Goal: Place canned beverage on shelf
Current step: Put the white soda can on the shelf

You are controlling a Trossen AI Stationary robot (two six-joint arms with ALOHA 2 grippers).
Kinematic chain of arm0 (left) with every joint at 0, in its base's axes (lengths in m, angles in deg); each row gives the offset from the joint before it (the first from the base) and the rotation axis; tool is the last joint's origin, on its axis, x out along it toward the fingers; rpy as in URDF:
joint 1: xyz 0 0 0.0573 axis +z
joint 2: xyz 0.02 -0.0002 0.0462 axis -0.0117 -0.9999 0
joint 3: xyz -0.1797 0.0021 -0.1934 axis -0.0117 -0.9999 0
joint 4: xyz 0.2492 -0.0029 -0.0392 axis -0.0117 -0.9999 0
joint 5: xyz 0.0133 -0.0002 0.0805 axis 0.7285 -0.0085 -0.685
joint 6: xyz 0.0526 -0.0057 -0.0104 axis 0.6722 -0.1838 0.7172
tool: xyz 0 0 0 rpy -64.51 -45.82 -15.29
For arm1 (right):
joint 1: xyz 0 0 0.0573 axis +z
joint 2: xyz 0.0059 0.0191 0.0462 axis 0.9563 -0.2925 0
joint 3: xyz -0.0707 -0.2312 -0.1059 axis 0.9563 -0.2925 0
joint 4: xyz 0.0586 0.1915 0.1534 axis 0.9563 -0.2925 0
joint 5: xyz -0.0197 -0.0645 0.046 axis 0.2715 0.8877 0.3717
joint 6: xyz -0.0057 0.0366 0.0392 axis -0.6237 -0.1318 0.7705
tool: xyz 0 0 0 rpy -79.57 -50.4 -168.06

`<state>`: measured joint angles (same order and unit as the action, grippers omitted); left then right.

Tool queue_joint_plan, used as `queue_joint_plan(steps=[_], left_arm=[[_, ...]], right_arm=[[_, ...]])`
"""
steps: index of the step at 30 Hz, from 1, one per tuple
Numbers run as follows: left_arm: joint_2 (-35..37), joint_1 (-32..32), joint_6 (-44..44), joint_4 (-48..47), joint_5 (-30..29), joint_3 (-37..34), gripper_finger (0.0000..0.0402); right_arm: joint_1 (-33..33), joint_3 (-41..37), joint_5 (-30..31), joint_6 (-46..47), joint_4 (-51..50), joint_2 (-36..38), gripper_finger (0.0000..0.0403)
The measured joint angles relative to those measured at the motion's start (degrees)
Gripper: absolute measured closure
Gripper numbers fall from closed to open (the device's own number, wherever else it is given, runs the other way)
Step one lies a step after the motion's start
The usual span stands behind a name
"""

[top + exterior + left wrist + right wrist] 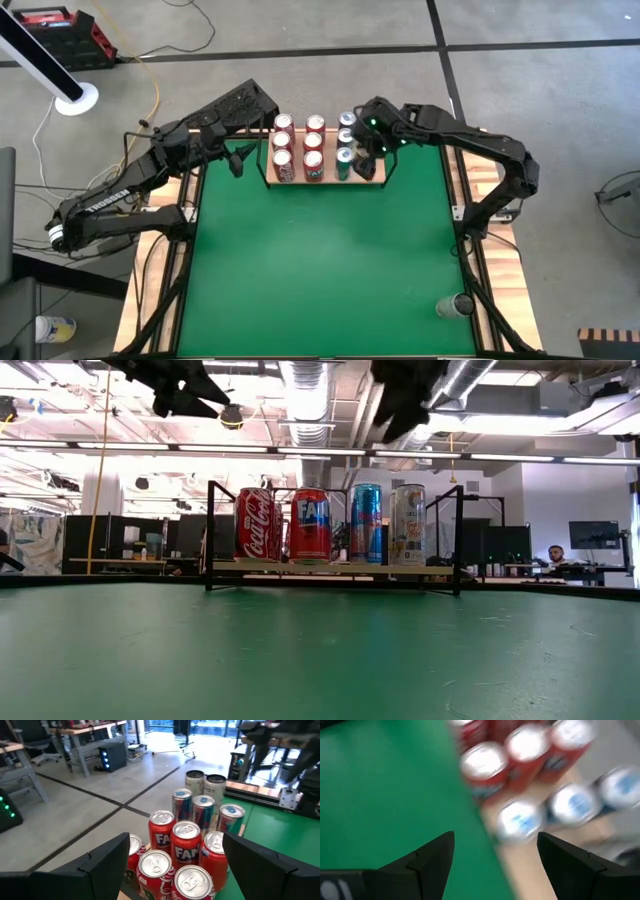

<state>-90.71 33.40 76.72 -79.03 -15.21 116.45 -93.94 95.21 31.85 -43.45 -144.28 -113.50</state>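
Note:
The shelf (372, 181), a light-wood board with a black wire frame (211, 535), stands at the table's far middle. Several cans stand upright on it: red ones (283, 160) on the left and in the middle, blue and silver ones (345, 150) in the right column. In the low view the front row shows red cans (257, 525), a blue can (366, 523) and a pale can (408, 523). My right gripper (495, 836) hovers open above the shelf's right end (365, 145), nothing between its fingers. My left gripper (175, 837) stands open, raised left of the shelf (236, 155), facing the cans.
A small grey cylinder (455, 305) sits at the table's near right edge. Wooden strips (500, 270) edge the green table (320, 270). A person (556, 556) sits far off in the room behind the table.

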Motion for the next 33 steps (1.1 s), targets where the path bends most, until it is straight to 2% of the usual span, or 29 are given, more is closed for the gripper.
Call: queue_joint_plan(steps=[5,10,16,23,26,33], left_arm=[[-0.37,0.0,2.39,0.13,3.8,0.0,0.0098],[-1.39,0.02,3.52,-0.08,9.14,-0.02,0.0098],[-3.32,0.02,3.61,-0.01,14.32,-0.02,0.0098],[-3.64,0.02,-1.54,0.09,17.78,-0.04,0.0098],[-3.61,-0.13,-5.69,0.65,18.28,-0.04,0.0098],[-3.61,-3.38,-17.2,0.89,19.03,-0.03,0.0098]], right_arm=[[8.45,7.63,-5.05,14.41,-16.24,0.02,0.0093],[20.8,10.91,-10.18,40.15,-27.52,0.02,0.0093],[39.23,10.99,-13.56,70.64,-31.62,0.02,0.0093],[58.33,10.66,-9.69,98.1,-34.1,-0.02,0.0093],[64.66,9.54,-9.53,99.13,-33.86,-0.07,0.0093],[76.57,3.93,-8.81,88.22,-33.91,-0.07,0.0093]])
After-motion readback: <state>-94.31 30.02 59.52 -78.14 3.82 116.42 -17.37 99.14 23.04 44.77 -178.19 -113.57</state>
